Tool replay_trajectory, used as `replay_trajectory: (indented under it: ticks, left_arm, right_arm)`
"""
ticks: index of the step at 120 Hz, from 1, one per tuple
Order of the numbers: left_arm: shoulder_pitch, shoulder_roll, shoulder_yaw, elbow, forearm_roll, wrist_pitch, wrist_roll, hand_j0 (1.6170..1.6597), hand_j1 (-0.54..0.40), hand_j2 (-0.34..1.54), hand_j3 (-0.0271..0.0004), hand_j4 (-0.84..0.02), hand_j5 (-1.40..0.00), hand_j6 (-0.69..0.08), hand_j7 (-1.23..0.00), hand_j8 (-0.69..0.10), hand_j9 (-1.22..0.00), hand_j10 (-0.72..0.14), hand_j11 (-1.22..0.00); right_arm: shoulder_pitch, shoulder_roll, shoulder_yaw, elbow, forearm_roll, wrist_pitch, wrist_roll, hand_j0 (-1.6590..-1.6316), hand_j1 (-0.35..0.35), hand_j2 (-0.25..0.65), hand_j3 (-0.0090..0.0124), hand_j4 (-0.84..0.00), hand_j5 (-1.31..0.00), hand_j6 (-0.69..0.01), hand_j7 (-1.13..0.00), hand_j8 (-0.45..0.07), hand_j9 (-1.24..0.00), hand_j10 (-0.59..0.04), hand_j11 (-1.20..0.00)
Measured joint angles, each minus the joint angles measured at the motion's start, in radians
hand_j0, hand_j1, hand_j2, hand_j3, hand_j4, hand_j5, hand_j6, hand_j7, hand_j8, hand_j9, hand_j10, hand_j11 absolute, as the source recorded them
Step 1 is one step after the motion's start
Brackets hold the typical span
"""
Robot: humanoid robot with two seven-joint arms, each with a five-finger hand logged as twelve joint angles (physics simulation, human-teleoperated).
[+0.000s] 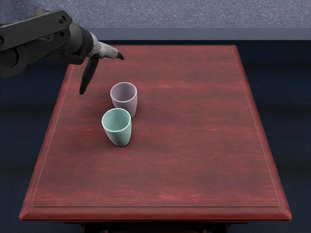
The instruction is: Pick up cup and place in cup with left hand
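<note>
Mint-green cup (118,133), mauve cup (128,104) and left hand (100,50).
The smooth green cup, round-rimmed and tapering, stands on the red table (194,145); the mauve cup, similarly shaped, stands just behind; farther back, the hand's fingers are extended apart, gripping nothing.

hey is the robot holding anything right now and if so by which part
Nothing in view is held: the left hand is open, and the green cup and lilac cup are on the table.
</note>
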Motion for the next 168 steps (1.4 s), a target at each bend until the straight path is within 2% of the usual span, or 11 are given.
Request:
replay_trajectory:
  ticks: [7,16,31,69,74,89,105,114,137,152,168]
  left_arm:
    - [0.032,-0.003,0.000,-0.030,0.027,0.000,0.009,1.6581,0.349,0.00,0.0000,-0.002,0.00,-0.003,0.00,-0.002,0.00,-0.002,0.00]
    - [0.067,-0.004,0.001,-0.062,0.056,0.000,-0.016,1.6581,0.349,0.00,0.0000,-0.002,0.00,-0.003,0.00,-0.002,0.00,-0.002,0.00]
    - [0.051,-0.004,0.001,-0.093,0.077,0.000,-0.035,1.6581,0.349,0.00,0.0000,-0.002,0.00,-0.003,0.00,-0.002,0.00,-0.002,0.00]
    - [0.050,0.012,-0.021,-0.161,0.086,0.000,-0.048,1.6581,0.313,0.01,0.0000,-0.032,-0.04,-0.033,-0.04,-0.033,-0.04,-0.032,-0.04]
    - [0.046,0.012,-0.022,-0.167,0.087,0.000,-0.069,1.6581,0.299,0.01,0.0000,-0.044,-0.06,-0.045,-0.06,-0.044,-0.05,-0.044,-0.05]
    - [0.016,0.009,-0.021,-0.173,0.156,0.000,-0.162,1.6581,0.273,0.01,0.0000,-0.065,-0.08,-0.066,-0.08,-0.066,-0.08,-0.065,-0.08]
    - [0.034,0.021,-0.023,-0.177,0.191,0.000,-0.203,1.6581,0.256,0.02,0.0000,-0.079,-0.10,-0.080,-0.10,-0.079,-0.10,-0.079,-0.10]
    - [0.063,0.038,-0.026,-0.181,0.198,0.000,-0.212,1.6581,0.250,0.02,0.0000,-0.084,-0.11,-0.085,-0.11,-0.084,-0.11,-0.084,-0.11]
    - [0.071,0.070,-0.028,-0.207,0.204,0.033,-0.218,1.6581,0.160,0.03,0.0000,-0.159,-0.21,-0.160,-0.20,-0.160,-0.20,-0.159,-0.20]
    - [0.068,0.070,-0.026,-0.210,0.206,0.080,-0.219,1.6581,0.142,0.04,0.0000,-0.175,-0.22,-0.175,-0.22,-0.175,-0.22,-0.174,-0.22]
    - [0.099,0.062,-0.021,-0.212,0.227,0.164,-0.219,1.6581,0.136,0.04,0.0000,-0.180,-0.23,-0.180,-0.23,-0.180,-0.23,-0.179,-0.23]
  right_arm:
    - [0.000,0.000,0.000,0.000,0.000,0.000,0.001,-1.6581,-0.318,-0.005,0.0000,-0.026,-0.03,-0.026,-0.03,-0.026,-0.03,-0.026,-0.03]
    - [0.000,0.000,0.000,0.000,0.000,0.000,0.001,-1.6581,-0.318,-0.005,0.0000,-0.026,-0.03,-0.026,-0.03,-0.026,-0.03,-0.026,-0.03]
    - [0.000,0.000,0.000,0.000,0.000,0.000,0.002,-1.6581,-0.318,-0.005,0.0000,-0.026,-0.03,-0.026,-0.03,-0.026,-0.03,-0.026,-0.03]
    - [-0.001,0.000,0.001,0.000,0.000,0.000,0.003,-1.6581,-0.318,-0.005,0.0000,-0.026,-0.03,-0.026,-0.03,-0.026,-0.03,-0.026,-0.03]
    - [-0.001,0.000,0.001,0.000,0.000,0.000,0.003,-1.6581,-0.318,-0.005,0.0000,-0.026,-0.03,-0.026,-0.03,-0.026,-0.03,-0.026,-0.03]
    - [-0.005,0.000,0.000,0.000,0.000,-0.002,0.003,-1.6581,-0.318,-0.005,0.0000,-0.026,-0.03,-0.026,-0.03,-0.026,-0.03,-0.026,-0.03]
    - [-0.009,0.000,0.001,-0.001,0.000,-0.004,0.003,-1.6581,-0.318,-0.005,0.0000,-0.026,-0.03,-0.026,-0.03,-0.026,-0.03,-0.026,-0.03]
    - [-0.011,0.000,0.001,-0.001,0.000,-0.004,0.003,-1.6581,-0.318,-0.005,0.0000,-0.026,-0.03,-0.026,-0.03,-0.026,-0.03,-0.026,-0.03]
    - [-0.019,0.000,0.000,-0.001,0.000,-0.005,0.003,-1.6581,-0.318,-0.005,0.0000,-0.026,-0.03,-0.026,-0.03,-0.026,-0.03,-0.026,-0.03]
    - [-0.024,0.000,0.000,-0.001,0.000,-0.009,0.003,-1.6581,-0.318,-0.005,0.0000,-0.026,-0.03,-0.026,-0.03,-0.026,-0.03,-0.026,-0.03]
    - [-0.030,0.000,0.001,-0.001,0.000,-0.011,0.002,-1.6581,-0.318,-0.005,0.0000,-0.026,-0.03,-0.026,-0.03,-0.026,-0.03,-0.026,-0.03]
